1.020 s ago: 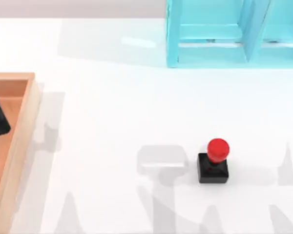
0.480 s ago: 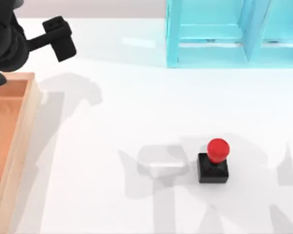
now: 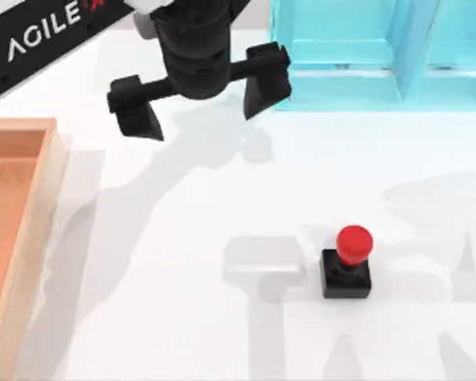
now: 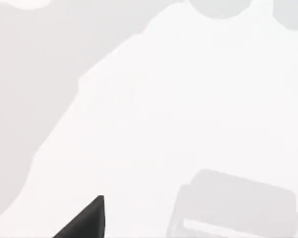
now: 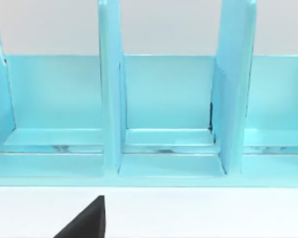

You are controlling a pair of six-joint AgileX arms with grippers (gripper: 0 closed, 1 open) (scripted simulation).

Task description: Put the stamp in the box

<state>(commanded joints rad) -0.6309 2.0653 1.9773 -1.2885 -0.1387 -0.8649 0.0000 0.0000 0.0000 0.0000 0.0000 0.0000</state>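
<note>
Top view: the left hand [image 3: 197,101] hangs over the far part of the counter [image 3: 222,206], its two fingers spread wide apart and holding nothing. It is well apart from the stamp [image 3: 347,263], which stands upright toward the near right, red knob uppermost. The box [image 3: 20,230] lies at the left edge, its wooden wall facing the open counter; no stamp lies in the part of it that shows. A light-blue shelf [image 3: 365,55] occupies the far right. Judgement: the open, raised posture suits an approach to the stamp, so the pick is not yet begun and the task stands at its start.

Left wrist view: bare counter and shadows, with one dark fingertip [image 4: 87,220] at the frame's edge. This confirms the hand is clear of any object, but shows neither stamp nor box.

Right wrist view: the shelf compartments [image 5: 169,99] seen head-on, detail the overhead camera lacks, plus one dark fingertip [image 5: 87,220]. Whether the right hand is apart or together, I cannot tell; the arm appears parked facing the shelf.
</note>
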